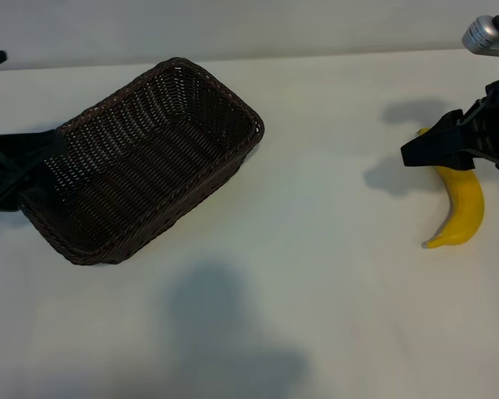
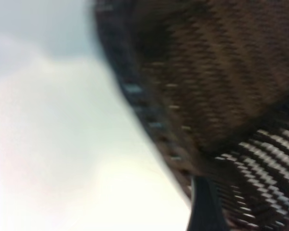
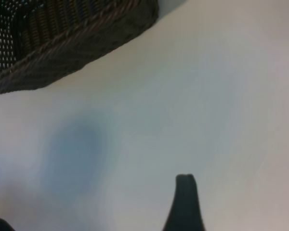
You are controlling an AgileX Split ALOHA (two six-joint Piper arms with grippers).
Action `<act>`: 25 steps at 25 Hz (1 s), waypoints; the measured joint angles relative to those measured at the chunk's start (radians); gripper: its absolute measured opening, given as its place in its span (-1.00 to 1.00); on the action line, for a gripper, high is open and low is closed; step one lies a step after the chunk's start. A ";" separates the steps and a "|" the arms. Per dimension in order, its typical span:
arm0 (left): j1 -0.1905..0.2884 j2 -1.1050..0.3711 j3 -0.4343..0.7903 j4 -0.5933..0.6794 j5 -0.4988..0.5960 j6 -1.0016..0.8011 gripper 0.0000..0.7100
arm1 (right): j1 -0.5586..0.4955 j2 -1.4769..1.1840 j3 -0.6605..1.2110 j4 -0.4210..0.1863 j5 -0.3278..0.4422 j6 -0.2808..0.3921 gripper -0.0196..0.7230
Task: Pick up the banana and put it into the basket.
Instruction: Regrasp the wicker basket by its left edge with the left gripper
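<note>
White surface [image 1: 333, 316] fills the exterior view, with soft shadows at roughly 6 o'clock and around the right arm. Basket [image 1: 145, 162]: dark brown wicker, rectangular with rounded corners, sits at about 9–10 o'clock from frame centre, long axis running diagonally from 8 o'clock up to 1 o'clock, nothing visible inside it. Left wrist view is blurred but shows the basket [image 2: 221, 82] rim and weave up close, so that arm is right at the basket. Left tool [image 1: 33, 166] is at the basket's 9 o'clock end, dark fingers straddling or pressed against the rim there; jaws stand partly spread, and whether they actually pinch the wicker I can't tell. Right tool [image 1: 424, 150] is at about 3 o'clock in the frame, hanging over the stem end of the banana [image 1: 464, 208], jaws spread wide and gripping nothing; contact with the fruit can't be judged. Banana lies flat on the surface at 3 o'clock, well apart from the basket, curved, tip pointing toward 7 o'clock, upper part hidden under the right arm. Right wrist view: one dark finger [image 3: 185, 202] over bare surface, basket [image 3: 62, 43] corner farther off.
</note>
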 joint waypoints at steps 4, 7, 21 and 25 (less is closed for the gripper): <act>0.000 0.000 0.000 0.084 0.007 -0.142 0.35 | 0.000 0.000 0.000 0.000 0.000 0.000 0.63; 0.000 0.000 0.000 0.087 0.010 -0.195 0.35 | 0.000 0.000 0.000 0.000 0.000 0.000 0.63; 0.000 0.112 -0.003 0.071 0.028 -0.303 0.35 | 0.000 0.000 0.000 0.000 -0.014 0.005 0.63; 0.000 0.136 -0.003 0.070 0.028 -0.306 0.35 | 0.000 0.000 0.000 0.000 -0.014 0.005 0.63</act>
